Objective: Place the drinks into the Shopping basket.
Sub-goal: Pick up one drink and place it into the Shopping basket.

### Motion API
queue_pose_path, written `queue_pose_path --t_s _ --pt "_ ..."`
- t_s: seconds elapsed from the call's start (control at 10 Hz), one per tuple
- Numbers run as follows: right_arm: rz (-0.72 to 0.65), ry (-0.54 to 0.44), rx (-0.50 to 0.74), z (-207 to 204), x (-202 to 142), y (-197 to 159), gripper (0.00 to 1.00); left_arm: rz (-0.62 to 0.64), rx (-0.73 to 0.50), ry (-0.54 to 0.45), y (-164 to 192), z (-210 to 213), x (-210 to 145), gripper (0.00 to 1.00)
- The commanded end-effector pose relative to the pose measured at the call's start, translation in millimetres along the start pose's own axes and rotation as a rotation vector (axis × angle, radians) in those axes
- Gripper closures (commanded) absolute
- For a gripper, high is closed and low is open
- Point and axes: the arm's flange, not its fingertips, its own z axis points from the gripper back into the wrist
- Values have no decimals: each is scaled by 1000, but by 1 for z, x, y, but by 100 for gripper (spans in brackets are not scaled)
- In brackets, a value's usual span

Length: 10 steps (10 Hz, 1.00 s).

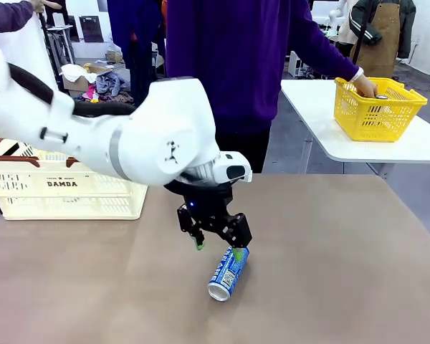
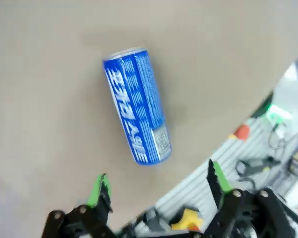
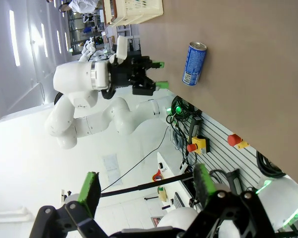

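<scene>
A blue and white drink can lies on its side on the brown table, silver bottom toward the front edge. My left gripper hovers open just above and behind it, touching nothing. In the left wrist view the can lies ahead of the open left gripper, outside its green fingertips. My right gripper is open and empty, far from the can. The cream Shopping basket marked DAMDA stands at the table's far left. The green can is out of view.
A person in a purple top stands at the far side, one hand in a yellow mesh basket on a white side table. A bare stretch of brown table lies between the can and the cream basket.
</scene>
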Motion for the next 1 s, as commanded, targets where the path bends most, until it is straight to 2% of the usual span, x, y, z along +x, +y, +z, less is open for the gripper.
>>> queue_pose_path --t_s 0.0,0.2,0.6,0.7,0.8,0.9 --pt "-13 6 0 1 -2 4 0 68 14 -89 1 -29 14 0" --pt "-13 6 0 1 -2 4 0 138 55 -66 10 -53 29 0" --pt "-13 6 0 1 -2 4 0 156 60 33 18 -90 51 0" --pt "-13 6 0 1 -2 4 0 144 71 35 17 -93 52 43" --pt "-13 6 0 1 -2 4 0 143 70 39 17 -92 52 100" --pt "-13 6 0 1 -2 4 0 143 70 35 17 -91 52 100"
